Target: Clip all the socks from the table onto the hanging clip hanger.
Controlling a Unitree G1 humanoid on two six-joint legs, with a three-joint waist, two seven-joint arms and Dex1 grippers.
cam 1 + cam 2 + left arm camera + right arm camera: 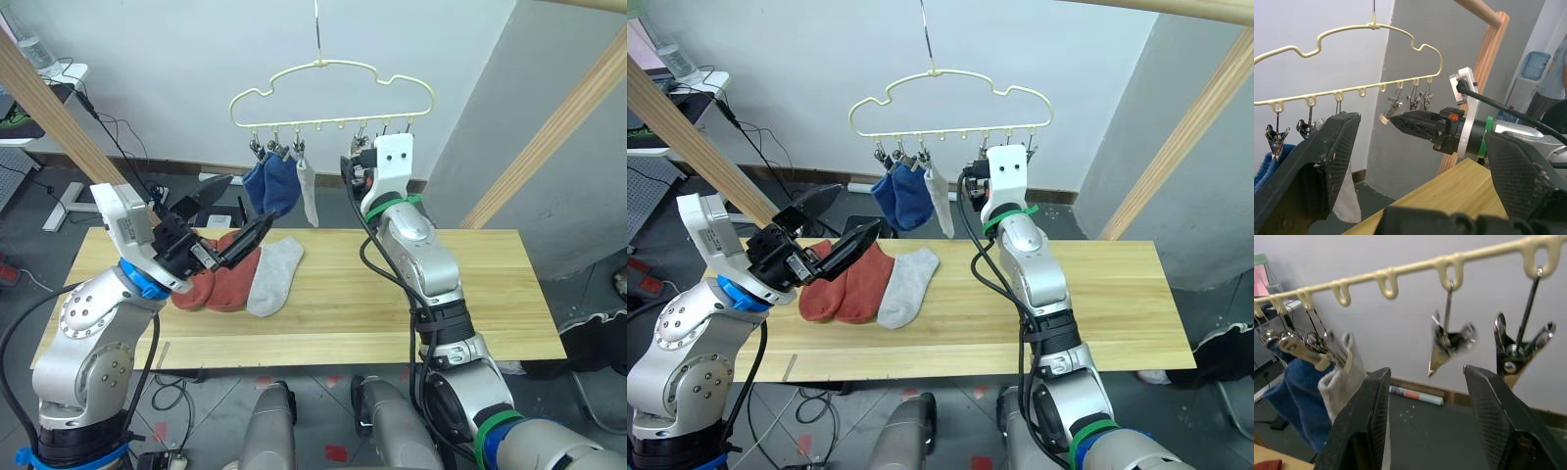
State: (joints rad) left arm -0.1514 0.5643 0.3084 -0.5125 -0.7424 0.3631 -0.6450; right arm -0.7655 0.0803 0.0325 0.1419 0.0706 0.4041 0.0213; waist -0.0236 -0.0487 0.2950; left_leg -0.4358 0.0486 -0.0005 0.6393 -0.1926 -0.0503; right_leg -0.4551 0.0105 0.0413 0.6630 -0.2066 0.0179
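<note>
- Hovering above the counter's (392,294) left part, the left jaws (225,211) stand spread wide and hold nothing, well above the socks lying there.
- Raised to the clip hanger's (333,69) bottom bar, the right jaws (1425,416) are parted and empty, with a bare metal clip (1448,345) hanging between the two fingers in the right wrist view.
- Two blue socks (272,186) and one light grey sock (308,191) hang clipped at the hanger's left end.
- Two rust-red socks (220,279) and a light grey sock (274,276) lie side by side on the counter, touching one another.
- A wooden pole frame (549,137) stands around the hanger.
</note>
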